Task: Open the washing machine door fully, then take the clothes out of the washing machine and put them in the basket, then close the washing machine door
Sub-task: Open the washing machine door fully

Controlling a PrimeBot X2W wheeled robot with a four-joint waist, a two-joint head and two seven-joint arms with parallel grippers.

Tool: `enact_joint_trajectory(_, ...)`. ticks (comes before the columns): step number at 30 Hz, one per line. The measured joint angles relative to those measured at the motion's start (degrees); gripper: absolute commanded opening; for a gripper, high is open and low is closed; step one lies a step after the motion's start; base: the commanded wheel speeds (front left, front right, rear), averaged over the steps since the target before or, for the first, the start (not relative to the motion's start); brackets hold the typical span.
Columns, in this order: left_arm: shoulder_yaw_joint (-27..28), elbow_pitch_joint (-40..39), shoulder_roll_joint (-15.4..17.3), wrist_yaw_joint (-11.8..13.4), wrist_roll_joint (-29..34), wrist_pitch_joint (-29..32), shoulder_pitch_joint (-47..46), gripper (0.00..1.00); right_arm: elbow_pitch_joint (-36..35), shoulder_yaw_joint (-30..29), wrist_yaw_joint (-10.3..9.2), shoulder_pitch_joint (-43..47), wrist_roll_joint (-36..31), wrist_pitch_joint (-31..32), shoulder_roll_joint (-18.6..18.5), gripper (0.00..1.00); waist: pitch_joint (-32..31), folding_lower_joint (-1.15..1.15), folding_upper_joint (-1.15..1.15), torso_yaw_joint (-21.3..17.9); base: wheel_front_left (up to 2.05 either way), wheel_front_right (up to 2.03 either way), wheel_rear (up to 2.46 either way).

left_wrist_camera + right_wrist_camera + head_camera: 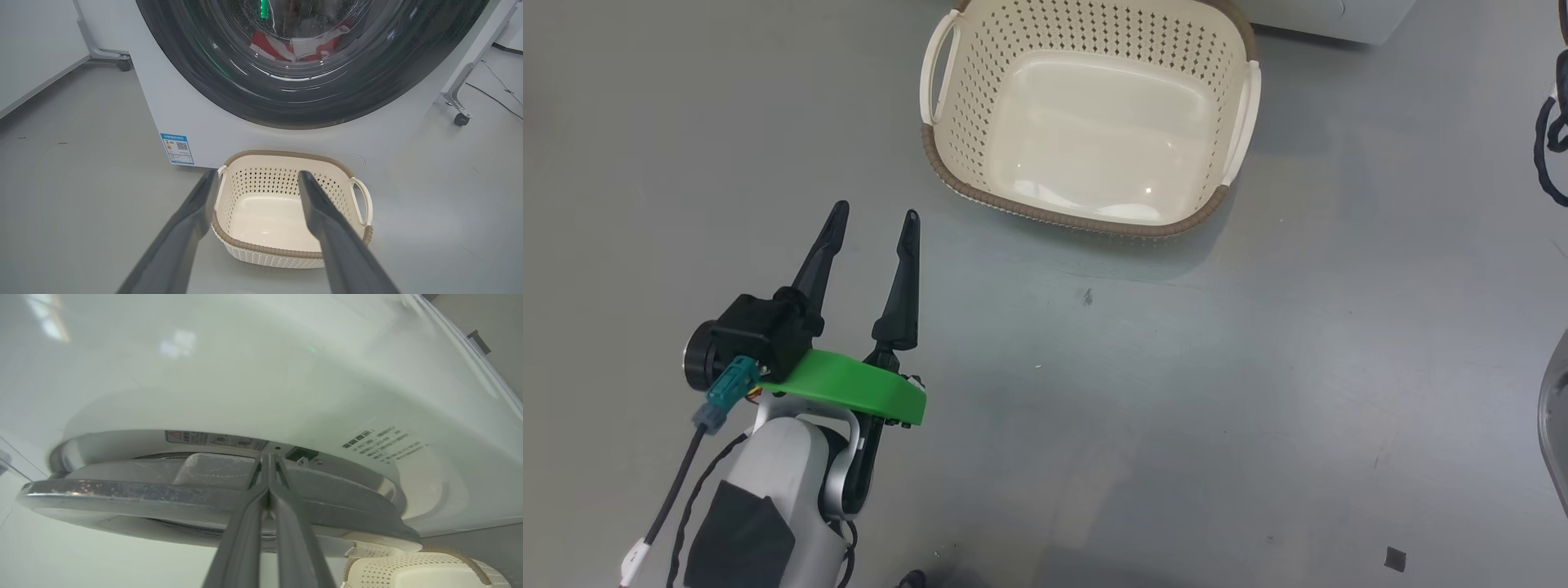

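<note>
The washing machine (196,118) stands white ahead of my left wrist, and its front (245,375) looms over my right gripper. The washing machine door (229,94) has a glossy black rim; through its glass the red and white clothes (302,45) lie in the drum. The door's rim (122,494) stands slightly off the front. My right gripper (268,457) is shut, its tips in the gap behind that rim. The cream basket (1078,216) sits empty on the floor before the machine, also visible as the basket (286,155) and the basket (408,571). My left gripper (876,212) hangs open short of it.
Grey floor (1176,408) spreads around the basket. Castored frame legs stand at the machine's left (122,64) and right (461,118). A blue label (177,148) marks the machine's lower corner. A black cable (1543,147) loops at the head view's right edge.
</note>
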Motion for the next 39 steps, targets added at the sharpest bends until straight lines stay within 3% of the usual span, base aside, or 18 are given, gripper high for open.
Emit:
enact_joint_trajectory(12, -0.2, 0.0, 0.0, 0.1, -0.2, 0.0, 0.0, 1.00, 4.1, -0.4, -0.60, -4.1, 2.3, 2.9, 0.4, 0.00, 0.7, 0.00, 0.00, 1.0, 0.00, 0.00, 0.00)
enact_joint_trajectory(25, -1.4, 0.0, -0.1, 0.4, -1.6, 0.0, -0.1, 1.00, 7.7, -2.4, -2.50, -8.6, 5.0, 7.6, -1.0, 0.00, 1.7, 0.00, 0.00, 2.5, 0.00, 0.00, 0.00)
enact_joint_trajectory(39, -1.6, 0.1, -0.1, 0.5, -1.6, 0.0, -0.1, 1.00, 11.2, -3.6, -2.97, -10.1, 7.1, 11.2, -1.6, 0.00, 1.7, 0.00, 0.00, 2.7, 0.00, 0.00, 0.00)
